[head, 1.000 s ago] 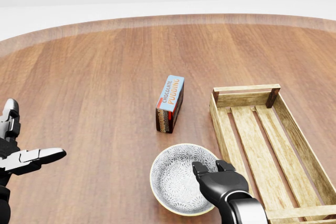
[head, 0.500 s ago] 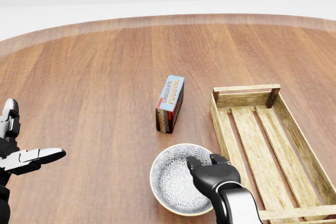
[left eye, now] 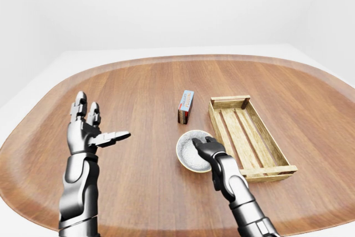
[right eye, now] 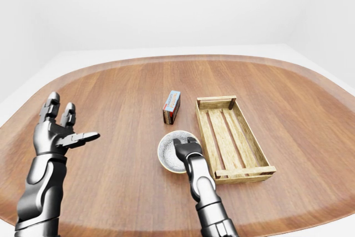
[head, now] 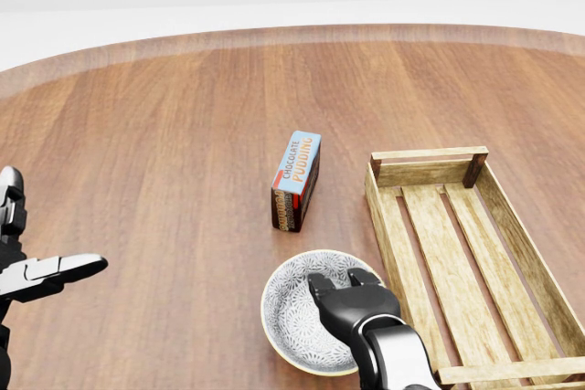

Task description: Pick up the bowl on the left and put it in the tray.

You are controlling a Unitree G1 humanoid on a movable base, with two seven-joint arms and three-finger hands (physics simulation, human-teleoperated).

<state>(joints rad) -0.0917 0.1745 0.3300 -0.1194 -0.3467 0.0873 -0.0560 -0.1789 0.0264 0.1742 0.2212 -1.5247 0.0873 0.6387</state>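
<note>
Bowl first: the grey-and-white patterned ceramic bowl (head: 288,317), the only one in view, sits upright on the round brown wooden table (head: 164,116) near the bottom of the head view, just left of the tray and not yet lifted. It lies in the same spot as a second ago. At the far left of that view the robot's left hand (left eye: 89,132) hangs above the table with its grey metal fingers spread wide and nothing in them. It has shifted slightly to the left and a little up in the picture, well apart from everything. Toward the middle stands the blue-and-brown cardboard chocolate pudding box (head: 296,180), upright, just above the bowl in the picture and clear of it. Next comes the black right hand (head: 356,312), which has slid leftward from the bowl's right rim, so that its curled fingers (head: 322,288) now reach over the bowl's patterned inside. The thumb is hidden beneath the hand, so I cannot tell whether it pinches the rim or only hovers over it. To my mind this shift is the hand settling for a grasp on the right-hand rim, the side nearest the goal. At the right lies the slatted pale wooden tray (head: 391,235), open-topped and holding nothing, its left wall close beside the bowl. Once the grip is sure, only a short lift and a carry rightward should remain.
</note>
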